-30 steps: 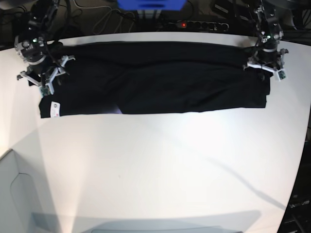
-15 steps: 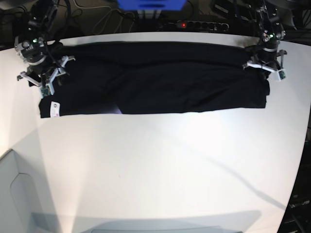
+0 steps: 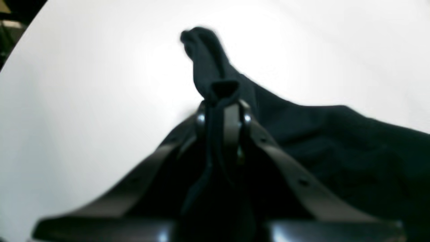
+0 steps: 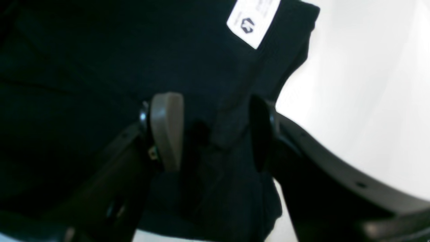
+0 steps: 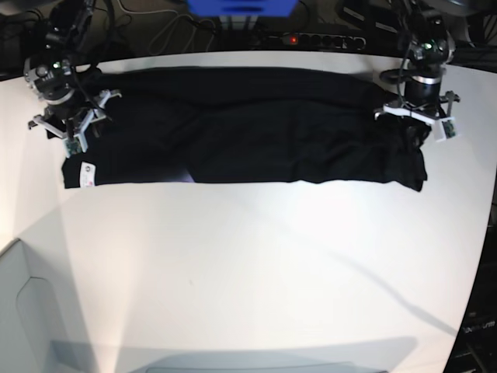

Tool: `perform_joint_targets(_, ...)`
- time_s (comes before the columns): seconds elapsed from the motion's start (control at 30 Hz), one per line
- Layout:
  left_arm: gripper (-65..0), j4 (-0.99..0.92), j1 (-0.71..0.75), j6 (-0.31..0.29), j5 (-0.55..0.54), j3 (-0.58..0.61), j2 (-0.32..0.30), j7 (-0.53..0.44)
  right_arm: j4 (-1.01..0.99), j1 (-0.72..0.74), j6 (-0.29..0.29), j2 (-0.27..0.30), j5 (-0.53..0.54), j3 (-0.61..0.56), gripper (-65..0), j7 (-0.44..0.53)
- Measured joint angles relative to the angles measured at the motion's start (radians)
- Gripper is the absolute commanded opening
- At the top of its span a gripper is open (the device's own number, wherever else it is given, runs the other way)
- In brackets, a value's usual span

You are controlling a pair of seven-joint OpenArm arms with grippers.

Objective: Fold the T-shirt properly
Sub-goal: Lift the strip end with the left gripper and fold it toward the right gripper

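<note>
The black T-shirt (image 5: 241, 124) lies as a long folded band across the far part of the white table (image 5: 248, 272). At its right end in the base view, my left gripper (image 5: 414, 128) is shut on a pinch of cloth. In the left wrist view that gripper (image 3: 221, 112) holds a raised ridge of T-shirt (image 3: 336, 141) between its fingers. At the other end my right gripper (image 5: 71, 134) stands open. The right wrist view shows this gripper (image 4: 215, 134) straddling a fold of the T-shirt (image 4: 84, 84), close to the white tag (image 4: 252, 22).
A power strip (image 5: 311, 39), cables and a blue object (image 5: 241, 8) sit behind the table's far edge. The white tag (image 5: 86, 174) marks the shirt's near left corner. A grey panel (image 5: 31, 311) stands at the lower left.
My left gripper has shut on the shirt's end and lifted, raising the cloth there. The right arm has stayed still and open.
</note>
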Motion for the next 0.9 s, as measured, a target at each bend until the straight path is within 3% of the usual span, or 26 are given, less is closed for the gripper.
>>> perform_joint_targets(0.13, -65.0, 0.011, 0.012, 0.004, 0.003, 0.074, -0.003, -0.015, 0.0, 0.0, 0.0, 0.0, 0.001, 0.0, -32.9, 0.005)
perform_joint_targets(0.57, -65.0, 0.029, 0.036, 0.006, 0.002, 0.486, -0.015, -0.021, -0.001, 0.027, 0.0, 0.0, 0.0, 0.005, -32.9, -0.006)
perform_joint_targets(0.8, -65.0, 0.019, -0.042, 0.008, 0.004, 0.736, -0.017, -0.016, -0.001, 0.028, 0.0, 0.0, 0.0, 0.004, -32.9, -0.003)
perform_joint_targets(0.9, -65.0, 0.016, -0.076, 0.008, 0.066, 0.805, -0.013, -0.012, -0.001, 0.027, 0.0, 0.0, 0.0, 0.003, -32.9, -0.003)
